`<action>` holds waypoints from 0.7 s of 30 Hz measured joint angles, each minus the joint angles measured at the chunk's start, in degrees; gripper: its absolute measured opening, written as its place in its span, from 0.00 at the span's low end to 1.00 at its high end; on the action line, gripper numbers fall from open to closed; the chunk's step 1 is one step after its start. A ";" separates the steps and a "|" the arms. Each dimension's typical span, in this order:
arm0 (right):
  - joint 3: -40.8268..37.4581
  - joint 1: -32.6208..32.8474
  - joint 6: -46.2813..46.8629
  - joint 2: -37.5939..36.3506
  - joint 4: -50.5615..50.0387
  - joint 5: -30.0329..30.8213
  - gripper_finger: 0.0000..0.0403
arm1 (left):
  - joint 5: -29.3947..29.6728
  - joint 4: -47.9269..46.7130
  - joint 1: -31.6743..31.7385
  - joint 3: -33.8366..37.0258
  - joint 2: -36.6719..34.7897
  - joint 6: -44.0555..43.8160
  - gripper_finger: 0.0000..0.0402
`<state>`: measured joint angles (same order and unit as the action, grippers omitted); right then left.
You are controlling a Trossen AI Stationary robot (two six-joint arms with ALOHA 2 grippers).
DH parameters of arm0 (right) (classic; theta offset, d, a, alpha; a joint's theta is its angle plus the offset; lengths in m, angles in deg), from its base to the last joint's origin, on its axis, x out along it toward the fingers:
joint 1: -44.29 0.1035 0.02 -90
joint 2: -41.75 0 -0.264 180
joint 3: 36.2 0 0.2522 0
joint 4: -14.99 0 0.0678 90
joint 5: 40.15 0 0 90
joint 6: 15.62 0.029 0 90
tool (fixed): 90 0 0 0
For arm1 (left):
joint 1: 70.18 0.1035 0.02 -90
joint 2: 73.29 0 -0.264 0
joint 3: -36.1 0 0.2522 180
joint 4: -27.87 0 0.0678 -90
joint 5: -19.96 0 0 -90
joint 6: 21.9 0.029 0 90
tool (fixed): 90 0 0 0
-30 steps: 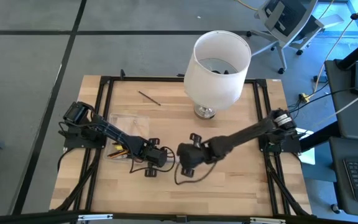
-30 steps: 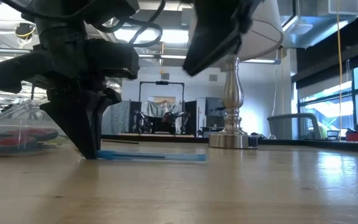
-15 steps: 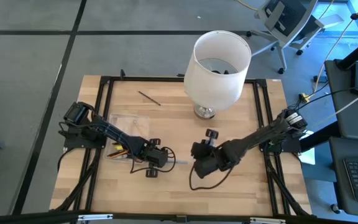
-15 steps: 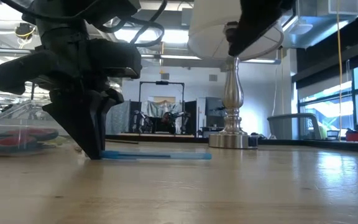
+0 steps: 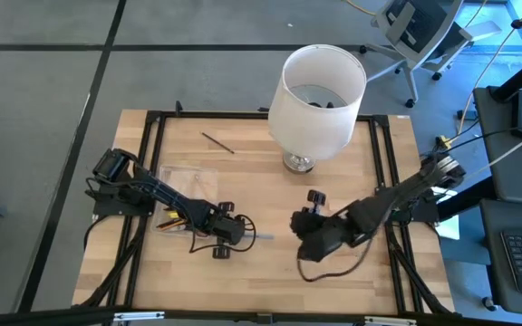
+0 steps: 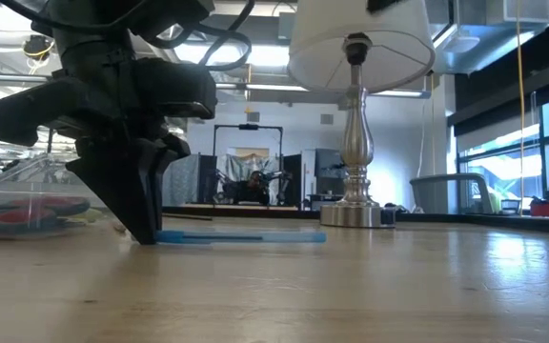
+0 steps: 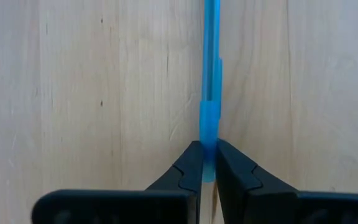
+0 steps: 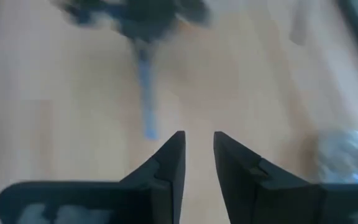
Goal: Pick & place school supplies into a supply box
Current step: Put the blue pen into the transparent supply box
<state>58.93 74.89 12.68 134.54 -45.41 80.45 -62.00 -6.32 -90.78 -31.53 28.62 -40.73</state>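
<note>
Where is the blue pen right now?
The blue pen lies flat on the table, one end pinched in the left gripper, just beside the supply box.

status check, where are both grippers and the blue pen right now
Left gripper down on table, shut on blue pen. Pen flat on wood, beside supply box. Right gripper slightly open, empty, clear of the pen.

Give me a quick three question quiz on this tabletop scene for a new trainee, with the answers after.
1. True or false: the left pincer is shut on the blue pen.
2. Which stands nearest the lamp: (a) the supply box, (b) the right pincer, (c) the left pincer?
3. Fill in: the blue pen lies flat on the ____.

Key:
1. True.
2. (b).
3. Table.
</note>
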 joint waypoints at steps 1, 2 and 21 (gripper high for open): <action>-2.48 -0.03 -2.73 -1.40 5.86 -2.89 0.22 | -0.14 0.00 0.00 0.00 0.00 0.04 0.05; -5.38 -0.48 -5.43 -2.57 12.61 -6.79 0.22 | -0.25 0.00 0.00 0.00 0.00 0.04 0.05; -35.35 -1.85 -22.39 -28.92 56.70 -18.42 0.22 | -2.16 -1.09 0.24 0.22 -2.54 0.11 0.05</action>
<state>23.58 73.04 -9.71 105.62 11.29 62.03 -64.16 -7.41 -90.55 -31.31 26.08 -40.62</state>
